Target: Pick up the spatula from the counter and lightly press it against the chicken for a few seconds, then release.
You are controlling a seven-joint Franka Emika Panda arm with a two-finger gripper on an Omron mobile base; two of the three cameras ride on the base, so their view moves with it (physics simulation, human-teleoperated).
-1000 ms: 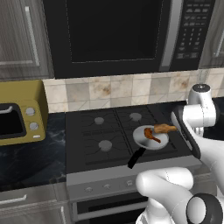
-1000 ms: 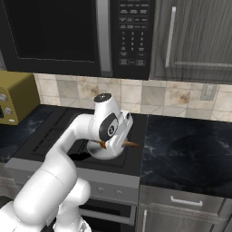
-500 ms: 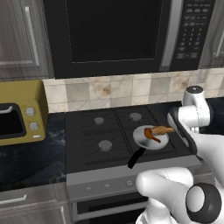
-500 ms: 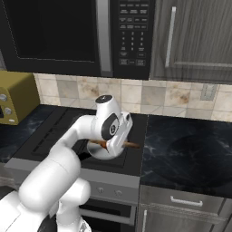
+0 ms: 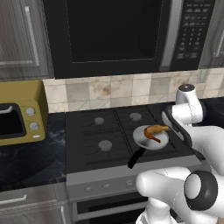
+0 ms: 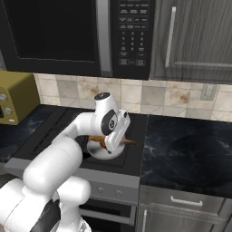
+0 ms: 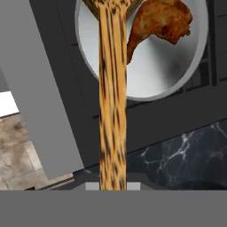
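Note:
A browned chicken piece lies in a white pan on the stove's front right burner. The wooden spatula runs from my gripper out over the pan, its head just beside the chicken; whether they touch I cannot tell. The gripper is shut on the spatula's handle. From the left base view the chicken rests in the pan, with my hand tilted low at the pan's right. From the right base view the spatula pokes out behind the hand, which partly hides the chicken.
The pan's black handle points toward the stove's front edge. A yellow toaster oven stands on the counter at the left. A black microwave hangs above the stove. Dark marble counter spreads to the right.
My hand has dropped a little and moved closer to the pan, carrying the spatula with it. The chicken and pan have not moved.

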